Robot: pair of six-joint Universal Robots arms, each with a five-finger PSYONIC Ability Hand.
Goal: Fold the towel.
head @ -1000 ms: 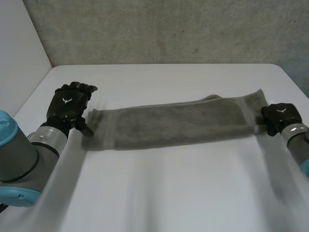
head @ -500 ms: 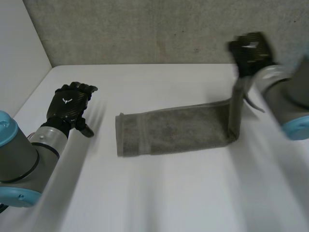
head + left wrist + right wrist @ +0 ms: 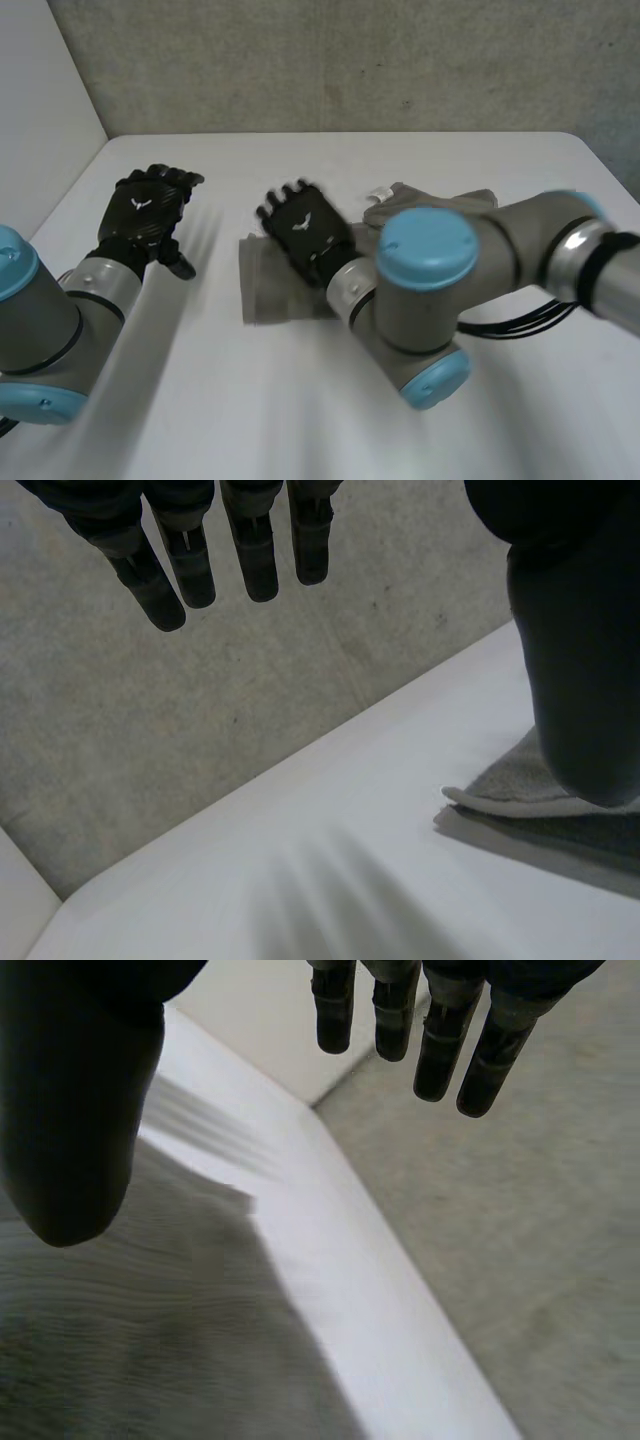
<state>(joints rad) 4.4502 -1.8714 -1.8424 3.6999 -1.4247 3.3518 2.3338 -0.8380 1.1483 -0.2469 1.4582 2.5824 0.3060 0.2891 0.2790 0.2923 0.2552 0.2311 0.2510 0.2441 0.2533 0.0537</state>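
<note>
Towel (image 3: 275, 292) lies mid-table (image 3: 300, 420), largely under the right arm (image 3: 430, 290). There's bare surface on the near side, along the far edge by the wall (image 3: 350, 60), and between the towel and the left hand (image 3: 148, 212). Left hand: fingers (image 3: 255, 565) straight and spread, holding nothing, off the cloth. Right hand (image 3: 303, 232) is over the towel's left end, fingers (image 3: 440, 1050) straight past its edge, nothing gripped; contact unclear.

The left hand (image 3: 148, 215) stays low at the robot's left side, its fingers (image 3: 255, 560) straight and a little spread, holding nothing. The right arm (image 3: 440, 290) reaches across toward the middle. The right hand (image 3: 303, 232) also has straight fingers, with the thumb apart.
</note>
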